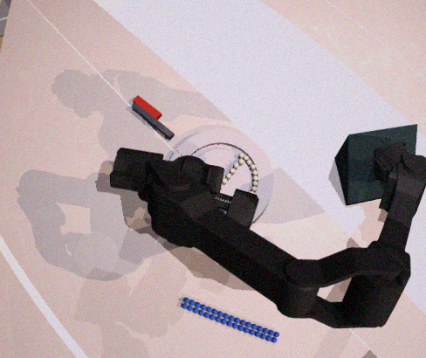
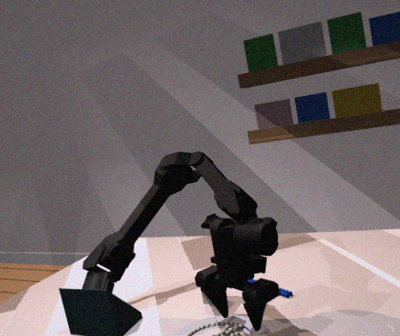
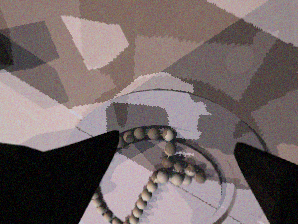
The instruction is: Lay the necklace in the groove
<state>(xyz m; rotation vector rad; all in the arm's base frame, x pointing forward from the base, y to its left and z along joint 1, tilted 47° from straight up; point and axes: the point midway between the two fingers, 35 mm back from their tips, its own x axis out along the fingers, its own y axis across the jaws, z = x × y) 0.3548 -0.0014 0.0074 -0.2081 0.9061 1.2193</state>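
The pearl bead necklace (image 1: pixel 254 178) (image 3: pixel 162 176) lies on the round bead board (image 1: pixel 265 168) (image 3: pixel 187 112). In the top view, one run follows the right part of the groove and another slants inward across the middle. In the wrist view, beads at the top follow the groove, then turn inward to a bunched cluster; a length of groove at the right shows no beads. My gripper (image 2: pixel 242 323) (image 3: pixel 175 141) is open and empty, pointing down just above the board, with the cluster between and beyond its fingertips. The arm hides part of the board in the top view.
A doubled strand of blue beads (image 1: pixel 230 320) (image 2: pixel 285 292) lies on the table away from the board. A red block (image 1: pixel 147 106) and a dark bar (image 1: pixel 154 121) lie side by side near the board's rim. A dark teal block (image 1: pixel 360 175) (image 2: pixel 95 313) is at the arm's base.
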